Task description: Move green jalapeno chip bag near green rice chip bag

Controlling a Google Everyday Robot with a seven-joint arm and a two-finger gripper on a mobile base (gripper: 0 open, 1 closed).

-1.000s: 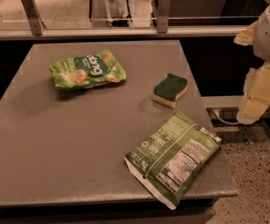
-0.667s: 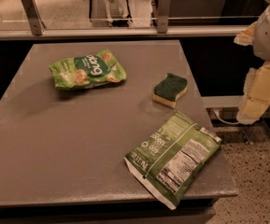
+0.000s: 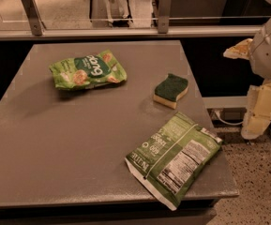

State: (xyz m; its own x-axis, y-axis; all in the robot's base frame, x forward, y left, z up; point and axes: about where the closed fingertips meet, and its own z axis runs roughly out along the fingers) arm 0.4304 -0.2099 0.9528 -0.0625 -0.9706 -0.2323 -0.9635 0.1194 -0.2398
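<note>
**Arm moving beside the table, both bags lying free**

- Landmark: sponge [image 3: 171, 90], green top over a yellow base, on the right part of the grey table [image 3: 79, 144].
- Green jalapeno chip bag [image 3: 175, 158]: in front of the sponge, toward the near edge and slightly right of it. It lies flat with its back up, showing the white nutrition panel and centre seam. It is set on a diagonal, and its near corner overhangs the table's front edge. It is not touching the sponge; bare table shows between them.
- Green rice chip bag [image 3: 88, 70]: left of the sponge and a little farther back. It is puffy, with the "dang" patch facing up, and sits well apart from the sponge. It is farther still from the jalapeno bag, with open table between.
- Arm [image 3: 268, 48]: right of the sponge, beyond the table's right edge. A white rounded joint sits up high, level with the back half of the table. A pale blocky section hangs down from it.
- Gripper [image 3: 256, 118]: right of the sponge and off the table, above the speckled floor [image 3: 257, 182]. It is not over any item and touches nothing on the table. It is open.
- A metal rail [image 3: 125, 31] runs across behind the sponge, along the table's far edge.
</note>
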